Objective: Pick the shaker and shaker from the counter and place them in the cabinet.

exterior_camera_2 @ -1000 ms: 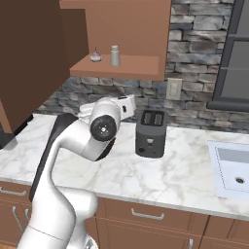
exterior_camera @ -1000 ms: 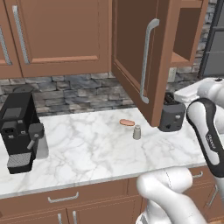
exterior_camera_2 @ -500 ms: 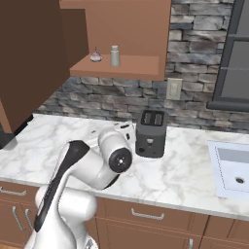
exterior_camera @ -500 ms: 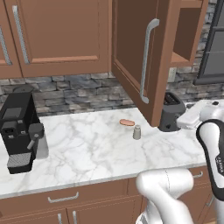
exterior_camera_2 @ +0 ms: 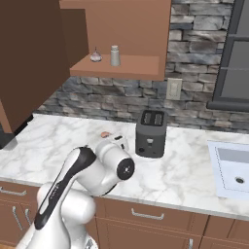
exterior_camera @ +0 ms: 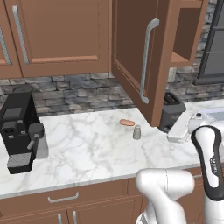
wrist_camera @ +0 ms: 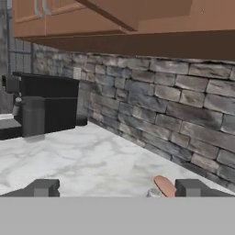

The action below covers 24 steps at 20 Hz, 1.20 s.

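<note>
One grey shaker [exterior_camera: 137, 132] stands on the marble counter [exterior_camera: 87, 148], just right of a small orange-brown sausage [exterior_camera: 127, 122]. A second shaker [exterior_camera_2: 115, 55] stands on the wooden shelf of the open cabinet [exterior_camera_2: 131, 70], beside a small pinkish item [exterior_camera_2: 96, 57]. The cabinet door [exterior_camera: 131, 52] hangs open over the counter, with its silver handle [exterior_camera: 146, 61] facing me. My gripper [wrist_camera: 118, 188] is open and holds nothing. It hovers low over the counter by the toaster. In the hand view the shaker's top [wrist_camera: 153, 193] peeks up near the right fingertip [wrist_camera: 193, 187], next to the sausage [wrist_camera: 164, 185].
A dark toaster [exterior_camera: 172, 111] stands against the stone wall, right of the counter shaker. A black coffee machine [exterior_camera: 19, 131] sits at the counter's left end. A sink [exterior_camera_2: 233, 168] lies to the right. Closed wall cabinets [exterior_camera: 57, 35] hang on the left.
My arm has moved slightly lower and forward, still just above the counter near the toaster. The gripper stays open and empty. The shakers have not moved.
</note>
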Available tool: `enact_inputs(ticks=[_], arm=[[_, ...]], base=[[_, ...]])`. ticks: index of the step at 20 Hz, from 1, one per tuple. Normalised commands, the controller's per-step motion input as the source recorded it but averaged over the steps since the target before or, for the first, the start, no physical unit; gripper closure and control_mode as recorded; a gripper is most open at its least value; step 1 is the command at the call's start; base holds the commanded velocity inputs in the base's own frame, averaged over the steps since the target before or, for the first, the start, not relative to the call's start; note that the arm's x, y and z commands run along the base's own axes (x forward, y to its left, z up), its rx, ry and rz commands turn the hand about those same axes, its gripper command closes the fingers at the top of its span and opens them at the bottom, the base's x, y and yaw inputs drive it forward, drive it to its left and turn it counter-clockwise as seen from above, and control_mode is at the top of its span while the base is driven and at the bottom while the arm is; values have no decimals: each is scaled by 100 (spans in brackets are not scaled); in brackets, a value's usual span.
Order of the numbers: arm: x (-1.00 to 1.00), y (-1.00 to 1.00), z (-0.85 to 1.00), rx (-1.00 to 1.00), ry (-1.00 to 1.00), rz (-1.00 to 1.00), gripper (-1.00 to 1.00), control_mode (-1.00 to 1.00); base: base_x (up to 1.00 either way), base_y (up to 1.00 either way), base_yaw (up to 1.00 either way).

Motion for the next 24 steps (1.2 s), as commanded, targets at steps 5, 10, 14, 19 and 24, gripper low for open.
enact_inputs(ticks=[5, 10, 14, 19, 24], arm=[[32, 68, -59, 1, -2, 6, -100, -100], [42, 33, -42, -2, 1, 0, -100, -100], [45, 4, -23, -5, 4, -7, -100, -100], [28, 2, -20, -7, 2, -4, -100, -100], [32, 0, -32, -5, 4, 0, -100, -100]], base=[[0, 0, 0], [0, 0, 0], [0, 0, 0], [0, 0, 0], [0, 0, 0]])
